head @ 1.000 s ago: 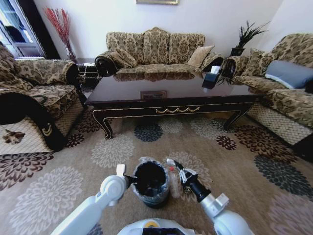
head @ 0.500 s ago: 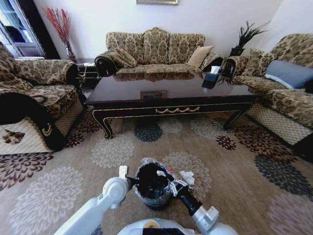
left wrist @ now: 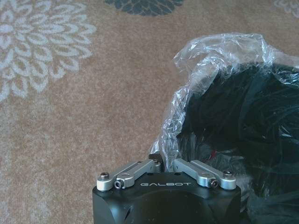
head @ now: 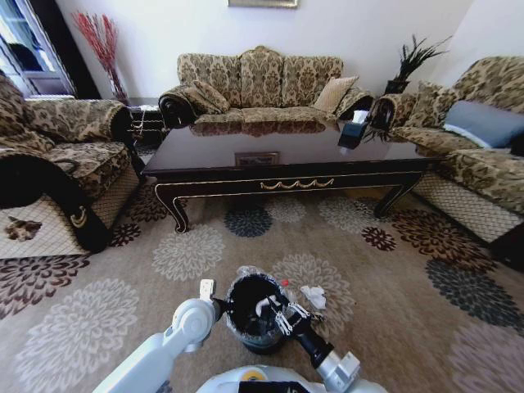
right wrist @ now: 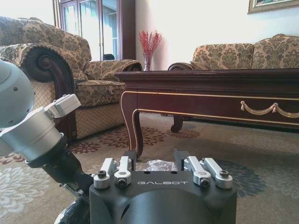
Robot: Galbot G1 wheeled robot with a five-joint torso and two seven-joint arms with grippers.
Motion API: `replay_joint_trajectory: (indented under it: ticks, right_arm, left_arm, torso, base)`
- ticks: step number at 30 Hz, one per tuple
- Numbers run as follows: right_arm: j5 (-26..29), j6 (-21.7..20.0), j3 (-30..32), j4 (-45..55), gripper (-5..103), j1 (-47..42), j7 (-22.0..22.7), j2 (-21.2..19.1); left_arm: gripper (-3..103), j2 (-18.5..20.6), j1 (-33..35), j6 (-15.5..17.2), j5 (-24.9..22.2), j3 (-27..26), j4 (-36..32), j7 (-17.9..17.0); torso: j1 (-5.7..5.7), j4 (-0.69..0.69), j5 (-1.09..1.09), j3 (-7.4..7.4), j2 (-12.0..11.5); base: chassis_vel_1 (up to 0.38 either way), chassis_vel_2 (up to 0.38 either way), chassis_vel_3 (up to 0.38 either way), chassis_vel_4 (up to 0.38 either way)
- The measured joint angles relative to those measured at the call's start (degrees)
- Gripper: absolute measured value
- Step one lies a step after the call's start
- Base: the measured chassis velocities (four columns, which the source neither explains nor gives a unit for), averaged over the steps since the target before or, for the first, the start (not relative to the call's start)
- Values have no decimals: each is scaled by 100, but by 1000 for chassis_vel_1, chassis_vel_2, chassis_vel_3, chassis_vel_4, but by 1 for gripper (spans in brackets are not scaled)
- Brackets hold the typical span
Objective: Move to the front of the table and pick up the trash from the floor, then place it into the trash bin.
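Small round black trash bin (head: 252, 307), clear-lined: my left gripper (head: 219, 304) pinching rim; my right gripper (head: 276, 313) above mouth, fingers spread. White paper wad (head: 313, 296) on floral carpet (head: 393, 278) beside bin.

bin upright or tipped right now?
Upright. In the head view the trash bin stands on the carpet with its round mouth facing up, the left claw at its rim and the right claw over the opening.

Trash bin (head: 250, 309): black, w/ clear crinkly liner (left wrist: 219, 51). Around the bin, carpet (head: 106, 286): tan w/ white, blue & maroon flowers. Beyond the bin, table (head: 286, 155): glossy dk brown, gold scroll trim. Sofa (head: 262, 82) behind: beige-brown floral. White wad (head: 313, 295) beside bin.
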Motion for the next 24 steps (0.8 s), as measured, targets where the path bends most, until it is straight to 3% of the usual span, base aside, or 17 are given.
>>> replay_joint_trajectory:
  ticks: [5,6,8,12,14,17,24]
  right_arm:
    - [9,-6,-5,0,57,16,0,0]
    - [16,-9,-11,-4,68,26,1,4]
    - [17,-9,-15,-8,68,30,1,9]
    - [29,-11,-33,-25,90,43,4,36]
    - [43,-15,-36,-26,90,46,7,36]
    - [94,-22,-20,-26,100,84,26,36]
    - [467,-27,221,-174,100,207,98,-13]
  left_arm:
    - [0,35,-1,0,-2,-25,-11,0]
    - [0,54,0,0,-4,-47,-12,0]
    - [0,62,4,0,-7,-60,-14,1]
    - [0,57,30,0,-36,-208,-16,13]
    - [0,60,24,0,-43,-236,-14,17]
    - [0,110,13,0,-61,-289,-2,33]
    - [0,252,108,0,-69,-494,48,133]
  torso:
    - [0,0,0,0,0]
    - [0,0,0,0,0]
    - [0,0,0,0,0]
    - [1,0,0,0,0]
    - [1,0,0,0,0]
    - [1,0,0,0,0]
    - [1,0,0,0,0]
  base:
    - [0,0,0,0]
    - [0,0,0,0]
    - [0,0,0,0]
    - [0,0,0,0]
    - [0,0,0,0]
    - [0,0,0,0]
    - [0,0,0,0]
